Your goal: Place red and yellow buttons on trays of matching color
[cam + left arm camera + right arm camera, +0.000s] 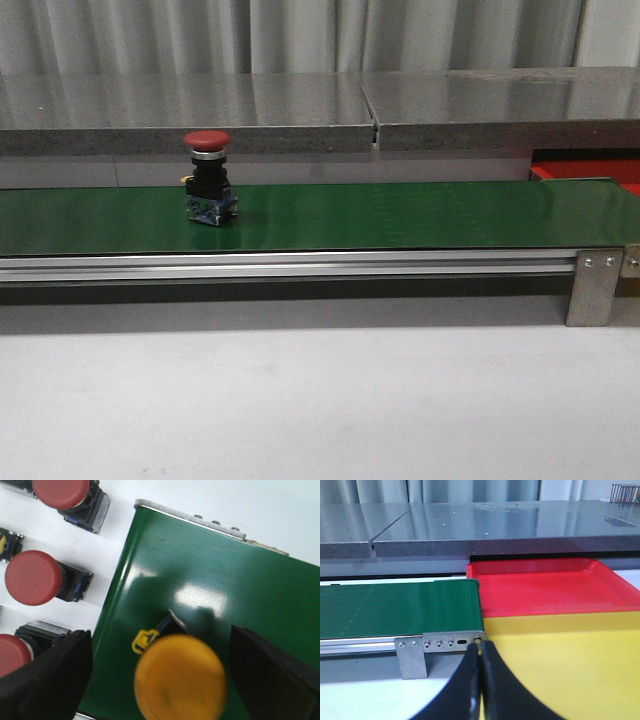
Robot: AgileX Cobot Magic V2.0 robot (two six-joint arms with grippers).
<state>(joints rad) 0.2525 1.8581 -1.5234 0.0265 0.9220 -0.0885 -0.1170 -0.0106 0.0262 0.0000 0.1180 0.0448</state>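
A: Where do we stand? We see a red button (208, 178) upright on the belt (400, 215), towards its left end, with nothing touching it.

B: And our left gripper (160, 670) hangs over that same end of the belt, fingers (47, 672) spread wide. A yellow button (180, 677) sits between them, cap up and blurred because it is so close. There is clear green on both sides of the cap, so we judge it is not clamped.

A: So is it standing on the belt or about to be gripped? We cannot tell from this view.

B: Beside the belt end, on the white table (280, 510), more red buttons (32, 577) lie in a row. That looks like our stock, kept within the left arm's reach so it can feed the belt.

A: And the right gripper (480, 680)?

B: Fingers pressed together, holding nothing. It waits at the other end, where the red tray (545, 587) and the yellow tray (570, 670) sit side by side just off the belt.

A: That makes sense: the belt carries buttons towards the trays, and our right arm sorts them by colour. Both trays show no buttons yet, so the sorting is hardly begun.
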